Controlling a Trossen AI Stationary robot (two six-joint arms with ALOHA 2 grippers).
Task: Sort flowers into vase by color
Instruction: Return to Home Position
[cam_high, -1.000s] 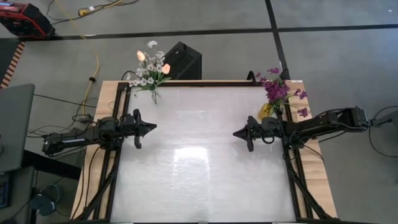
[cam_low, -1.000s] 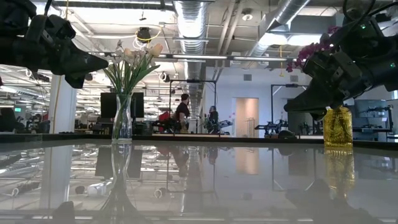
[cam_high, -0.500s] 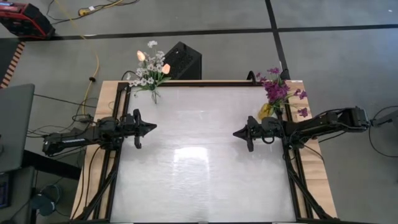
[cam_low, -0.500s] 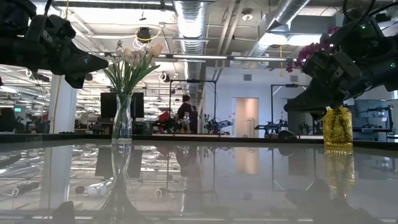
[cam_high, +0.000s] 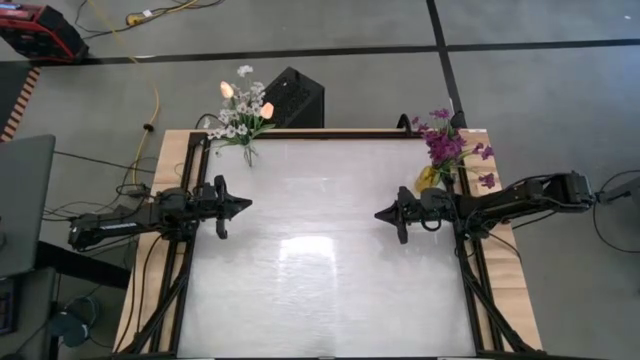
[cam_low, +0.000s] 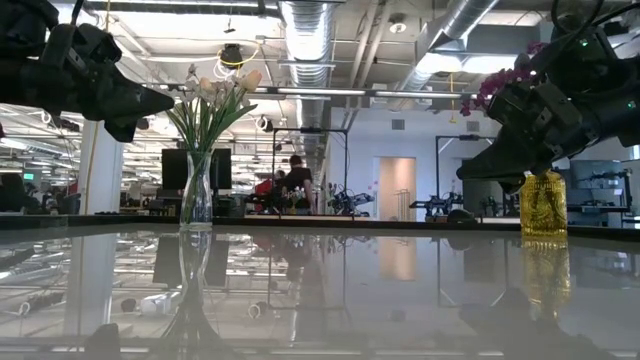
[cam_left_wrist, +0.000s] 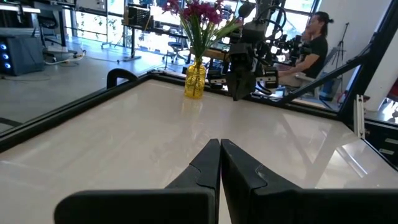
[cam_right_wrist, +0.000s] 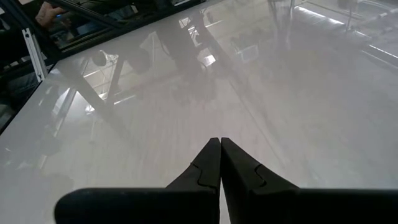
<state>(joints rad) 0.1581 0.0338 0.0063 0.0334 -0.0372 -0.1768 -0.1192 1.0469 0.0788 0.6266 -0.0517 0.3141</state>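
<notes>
The pale flowers (cam_high: 238, 112), white sprays and peach tulips, stand upright, blossoms up, stems fanning from a clear vase (cam_low: 196, 195) at the counter's (cam_high: 320, 260) far-left corner. The purple flowers (cam_high: 447, 145) stand upright in a yellow vase (cam_low: 543, 205) near the far-right corner; in the low view the right arm partly hides them. The left end effector (cam_high: 247, 204) and right end effector (cam_high: 379, 213) hover closed and empty by the left and right edges.

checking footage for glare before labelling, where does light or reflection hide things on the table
High view: a bright glare patch washes out the middle of the table. Low view: the glossy top acts as a mirror, and the left end effector and right end effector are backlit silhouettes. Right wrist view: hazy reflections cover the table. Left wrist view: little glare, the yellow vase reads clearly.
</notes>
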